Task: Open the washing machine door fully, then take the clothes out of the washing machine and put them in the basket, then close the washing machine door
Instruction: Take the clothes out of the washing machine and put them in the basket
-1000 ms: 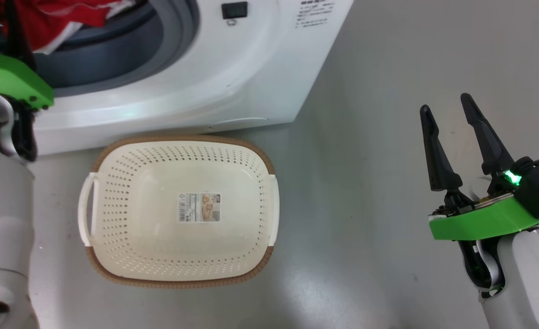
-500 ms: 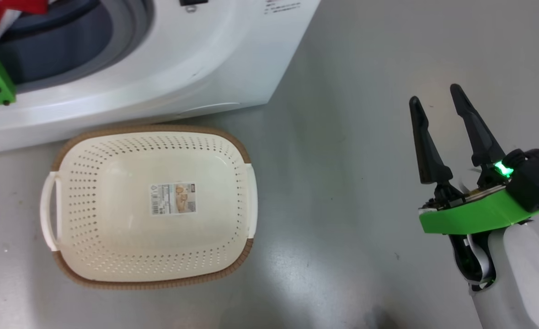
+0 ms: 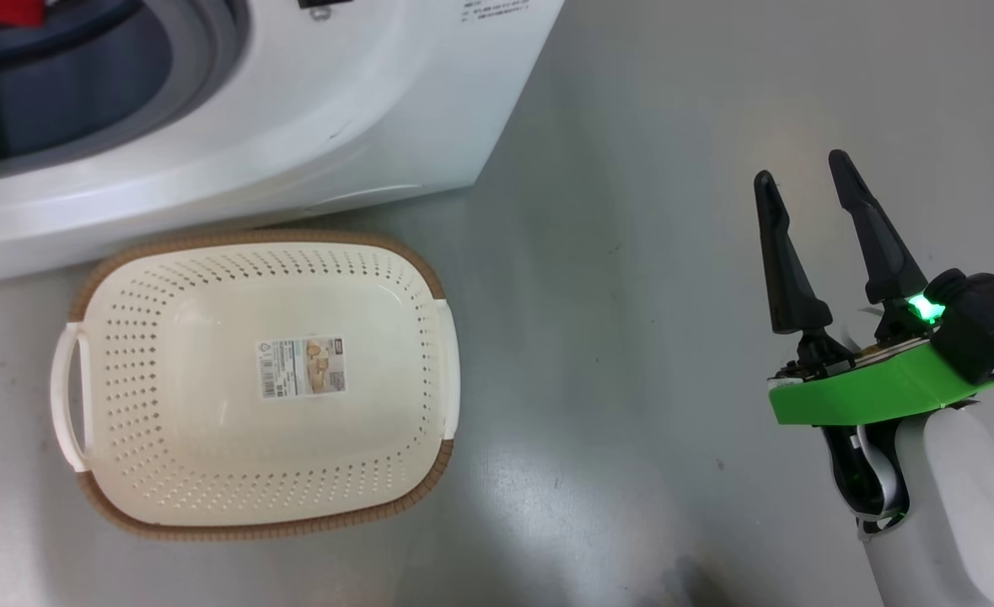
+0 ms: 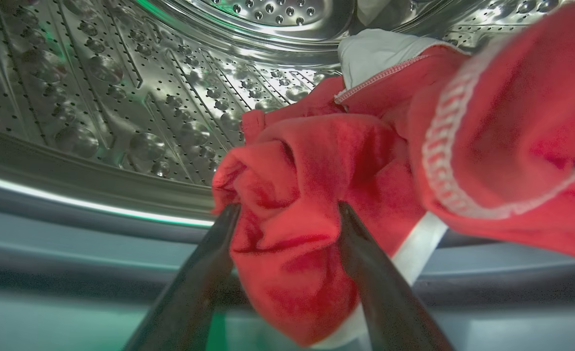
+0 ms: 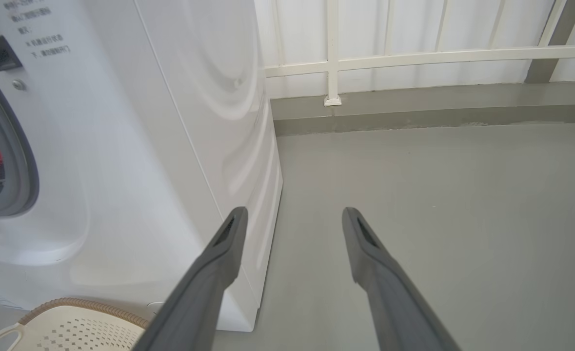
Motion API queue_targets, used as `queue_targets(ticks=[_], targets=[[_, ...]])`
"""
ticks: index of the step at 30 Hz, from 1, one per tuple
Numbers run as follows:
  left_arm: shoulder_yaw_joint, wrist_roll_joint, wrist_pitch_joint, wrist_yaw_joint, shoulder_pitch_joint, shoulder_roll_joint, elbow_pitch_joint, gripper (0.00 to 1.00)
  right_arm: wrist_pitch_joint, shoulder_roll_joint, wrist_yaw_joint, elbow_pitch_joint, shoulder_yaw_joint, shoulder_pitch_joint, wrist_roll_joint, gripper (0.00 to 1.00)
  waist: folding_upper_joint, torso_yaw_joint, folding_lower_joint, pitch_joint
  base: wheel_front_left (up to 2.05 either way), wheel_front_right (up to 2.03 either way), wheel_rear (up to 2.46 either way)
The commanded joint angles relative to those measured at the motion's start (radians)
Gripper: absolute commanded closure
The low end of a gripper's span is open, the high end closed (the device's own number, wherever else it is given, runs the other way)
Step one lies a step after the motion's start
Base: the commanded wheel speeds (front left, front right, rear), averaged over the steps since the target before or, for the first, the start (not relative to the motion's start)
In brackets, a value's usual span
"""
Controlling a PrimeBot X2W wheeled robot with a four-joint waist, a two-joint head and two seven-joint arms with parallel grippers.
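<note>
Left gripper [image 4: 288, 207] was inside the washing machine [image 3: 336, 101], its fingers spread wide around bunched red clothes [image 4: 316, 146].
The clothes, trimmed in white, lay at the front lip of the steel drum [image 4: 121, 97]. The right gripper [image 3: 802, 167] hovered over the grey floor [image 3: 631, 337], fingers wide apart. The cream basket [image 3: 176, 396] sat on the floor just before the washing machine, well left of that gripper.
</note>
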Motion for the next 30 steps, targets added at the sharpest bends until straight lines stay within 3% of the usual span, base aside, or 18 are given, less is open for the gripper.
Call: queue_targets(ticks=[1,10,20,30], targets=[[0.005,-0.007,-0.019,0.005,0.014,0.061,-0.019,1.00,-0.006,0.004,0.003,-0.017,0.016,0.007,0.005,0.00,-0.0001,0.003,0.0000,-0.013,0.00,0.00,0.00],[-0.030,0.006,-0.076,-0.012,0.058,0.053,-0.016,1.00,-0.006,0.002,0.003,-0.004,0.019,0.018,0.016,0.00,-0.0001,0.011,0.0000,-0.060,0.00,0.00,0.00],[-0.016,-0.028,-0.147,0.005,0.125,0.044,-0.042,1.00,-0.006,-0.001,0.003,0.010,0.025,0.046,0.025,0.00,-0.0001,0.019,0.0000,-0.133,0.00,0.00,0.00],[0.053,-0.090,-0.160,0.030,0.306,0.027,-0.245,1.00,-0.006,0.000,0.003,0.021,0.020,0.078,0.024,0.00,-0.0001,0.045,0.0000,-0.218,0.00,0.00,0.00]])
